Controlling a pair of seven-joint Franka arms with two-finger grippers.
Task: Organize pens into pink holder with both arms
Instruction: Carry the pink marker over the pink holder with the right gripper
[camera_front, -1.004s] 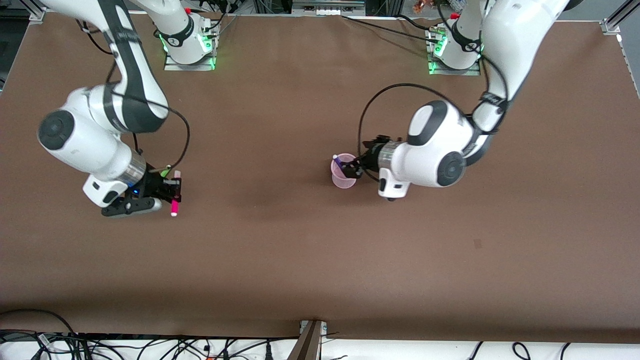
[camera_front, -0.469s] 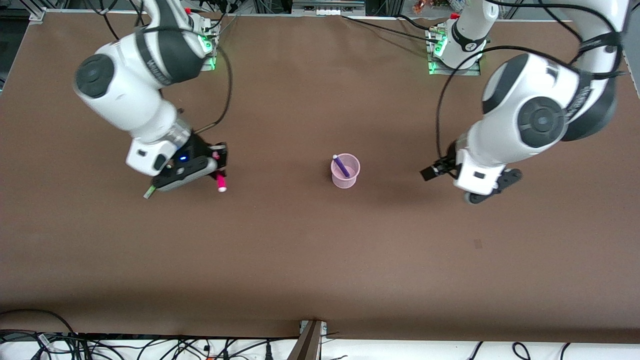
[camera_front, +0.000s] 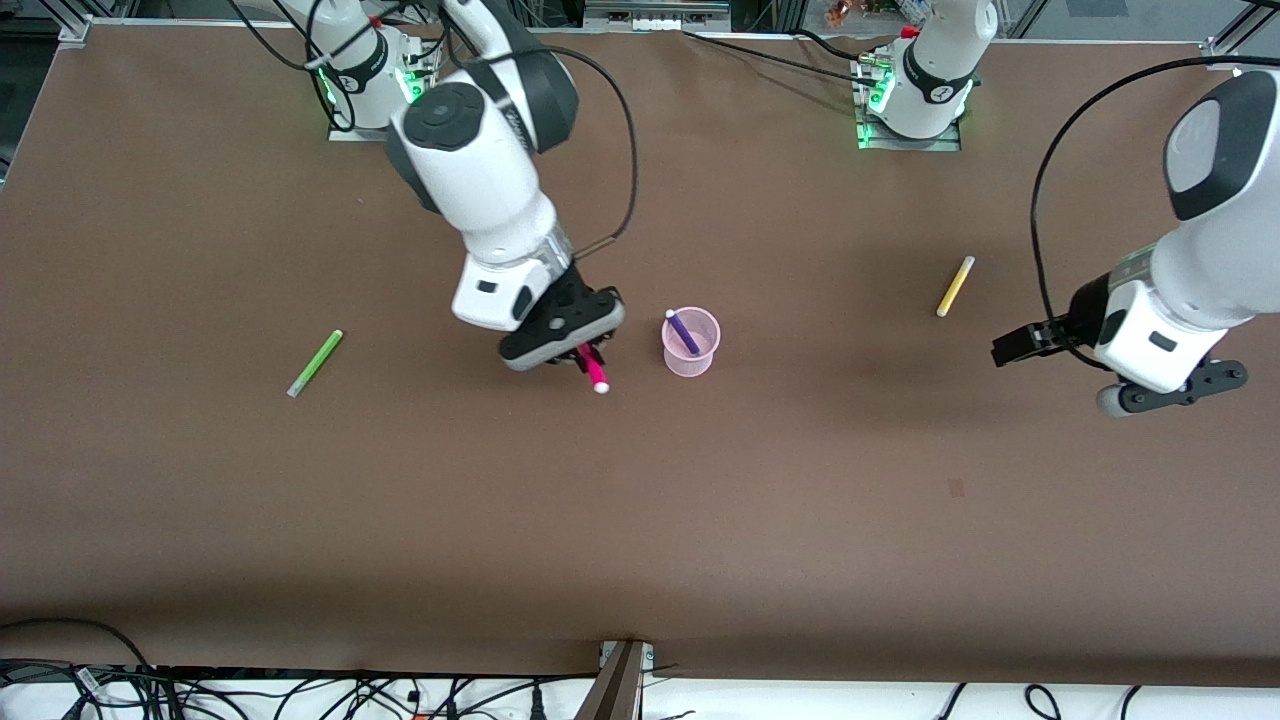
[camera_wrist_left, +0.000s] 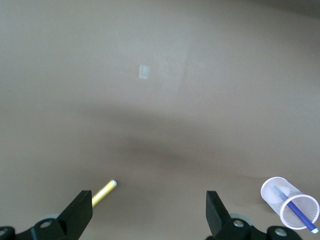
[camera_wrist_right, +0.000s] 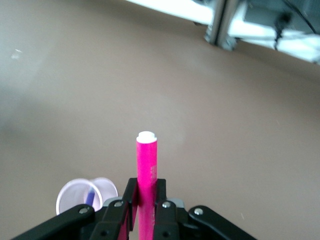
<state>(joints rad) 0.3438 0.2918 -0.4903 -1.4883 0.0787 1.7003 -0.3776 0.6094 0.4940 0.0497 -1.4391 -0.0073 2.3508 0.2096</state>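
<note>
The right gripper (camera_front: 590, 362) has its jaws clenched on the magenta pink pen with a pale cap (camera_front: 593, 369), held up in the air just beside the small translucent pale pink round holder (camera_front: 690, 343) — probably so the pen can be tipped in next to the purple pen (camera_front: 683, 331) already leaning inside. In the right wrist view the pink pen's lower end is hidden between the jaws. The left gripper (camera_wrist_left: 149, 217) hangs over the left arm's end of the brown tabletop (camera_front: 640, 520) with its jaws released and empty, near the thin yellow pen (camera_front: 955, 286), likely its next pick. Its wrist view cuts off most of that pen. The bright green pen (camera_front: 315, 362) lies alone toward the right arm's end.
</note>
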